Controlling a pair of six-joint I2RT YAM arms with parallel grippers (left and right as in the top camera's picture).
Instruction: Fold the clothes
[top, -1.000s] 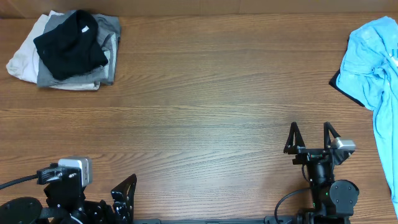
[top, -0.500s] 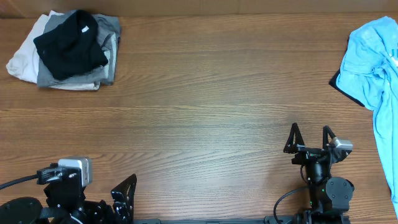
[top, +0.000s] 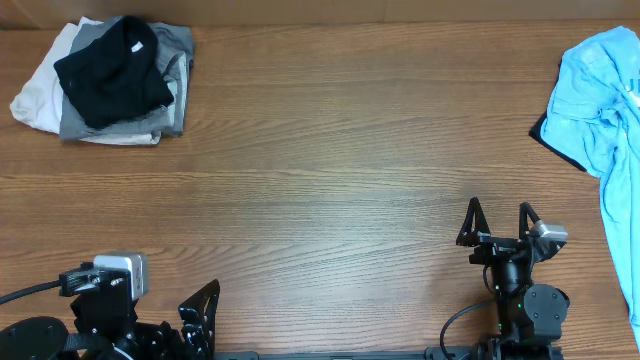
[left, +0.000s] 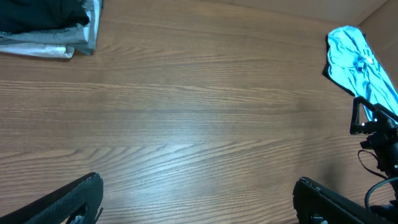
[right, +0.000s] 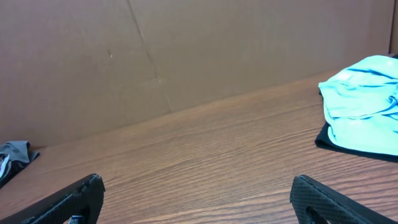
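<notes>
Clothes (top: 110, 80) at far-left corner, blue shirt (top: 600, 100) at right edge, open table (top: 330, 170) between; left pincer (left: 198, 182), right pincer (top: 497, 206) spread.

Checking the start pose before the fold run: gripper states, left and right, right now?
Left gripper: open, holding nothing.
Right gripper: open, holding nothing.

Table (top: 330, 170): brown wood-grain top, smooth, with a faint satin sheen.
Black shirt (top: 105, 75): soft matt cloth, rumpled.
Grey garment (top: 178, 50): matt cloth, folded flat.
White garment (top: 35, 95): pale matt cloth.
Light blue garment (top: 600, 100): thin, creased cloth.
Back wall (right: 186, 50): brown cardboard, dull and creased.
Right gripper (top: 497, 206): black, matt, plastic by its look.
</notes>
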